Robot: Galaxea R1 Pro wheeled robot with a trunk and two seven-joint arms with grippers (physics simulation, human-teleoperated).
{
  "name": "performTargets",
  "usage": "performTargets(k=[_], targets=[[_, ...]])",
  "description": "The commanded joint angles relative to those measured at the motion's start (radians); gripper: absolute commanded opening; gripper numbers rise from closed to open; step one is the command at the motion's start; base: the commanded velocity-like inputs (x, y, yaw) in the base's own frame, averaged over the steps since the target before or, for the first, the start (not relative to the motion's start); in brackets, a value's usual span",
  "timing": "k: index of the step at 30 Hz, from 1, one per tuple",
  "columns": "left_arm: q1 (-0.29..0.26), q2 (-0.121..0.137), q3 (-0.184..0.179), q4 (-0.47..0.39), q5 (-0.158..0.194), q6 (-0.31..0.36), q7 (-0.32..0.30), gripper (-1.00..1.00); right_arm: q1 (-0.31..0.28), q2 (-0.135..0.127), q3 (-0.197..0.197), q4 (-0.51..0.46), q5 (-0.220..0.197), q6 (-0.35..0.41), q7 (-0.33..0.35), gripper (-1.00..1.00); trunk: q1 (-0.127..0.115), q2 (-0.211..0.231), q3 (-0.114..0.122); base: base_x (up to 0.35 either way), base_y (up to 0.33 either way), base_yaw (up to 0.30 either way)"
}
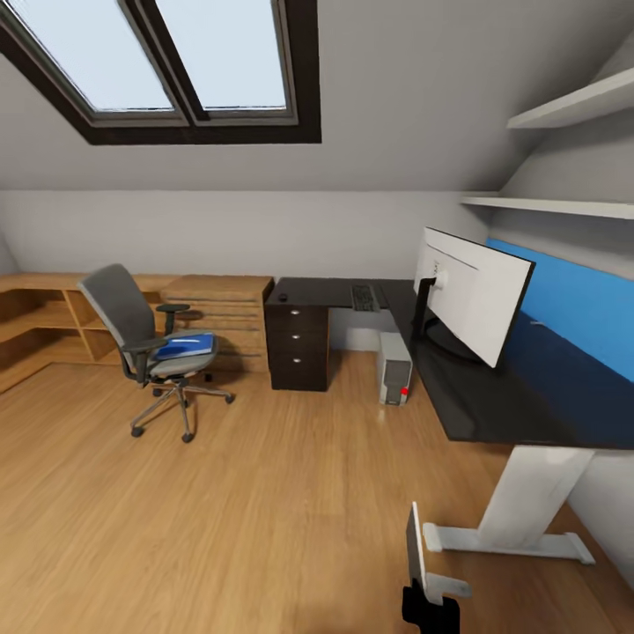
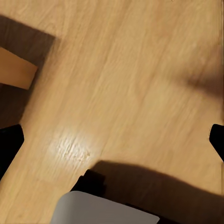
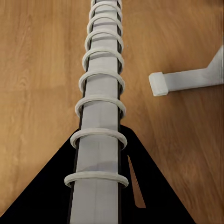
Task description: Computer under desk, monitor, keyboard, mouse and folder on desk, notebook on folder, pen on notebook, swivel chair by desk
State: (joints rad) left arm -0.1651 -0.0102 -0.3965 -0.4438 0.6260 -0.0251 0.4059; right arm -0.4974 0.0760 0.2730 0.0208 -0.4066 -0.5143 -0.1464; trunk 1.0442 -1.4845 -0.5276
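One spiral-bound notebook point(image 3: 99, 140) is pinched upright in the right claw point(image 1: 430, 606), its wire rings running along the spine above the wood floor point(image 1: 264, 511), near the white foot of the worktop point(image 1: 493, 396). The left claw point(image 2: 112, 140) is spread, its two dark fingertips point(image 2: 9, 144) at opposite edges of the left wrist view over bare floor. On the black worktop at the right stands the monitor point(image 1: 471, 295), white back showing, with the keyboard point(image 1: 364, 298) farther along and a small dark mouse point(image 1: 283, 298) at the far left end. The computer point(image 1: 394, 368) stands on the floor under the worktop. To the left, well apart from the worktop, the swivel chair point(image 1: 132, 335) carries the blue folder point(image 1: 187, 345) on its seat.
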Motion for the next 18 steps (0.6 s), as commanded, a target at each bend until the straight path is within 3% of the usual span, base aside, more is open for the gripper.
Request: performTargets(k=[1,5,12,18], targets=[[-0.001,0.0,-0.008,-0.001,0.01,-0.003,0.007,1.0,-0.001,0.0,0.008,0.002,-0.004,-0.006,-0.005,-1.0,0.0,-0.001,0.0,0.0,0.015,-0.233],[-0.001,-0.001,-0.007,-0.001,0.011,-0.003,0.001,1.0,-0.001,0.0,0.008,0.002,-0.005,-0.009,-0.005,-1.0,0.0,-0.001,0.004,0.063,0.007,-0.235],[-0.001,-0.002,-0.005,-0.001,0.014,-0.004,-0.012,1.0,-0.001,0.001,0.008,0.002,-0.005,-0.01,-0.005,-1.0,0.0,-0.001,0.01,0.283,0.001,-0.234],[-0.001,-0.002,-0.008,0.01,0.013,-0.004,-0.013,1.0,-0.001,0.001,0.009,0.002,-0.001,-0.01,-0.005,-1.0,0.0,-0.001,0.011,0.335,0.001,-0.055]])
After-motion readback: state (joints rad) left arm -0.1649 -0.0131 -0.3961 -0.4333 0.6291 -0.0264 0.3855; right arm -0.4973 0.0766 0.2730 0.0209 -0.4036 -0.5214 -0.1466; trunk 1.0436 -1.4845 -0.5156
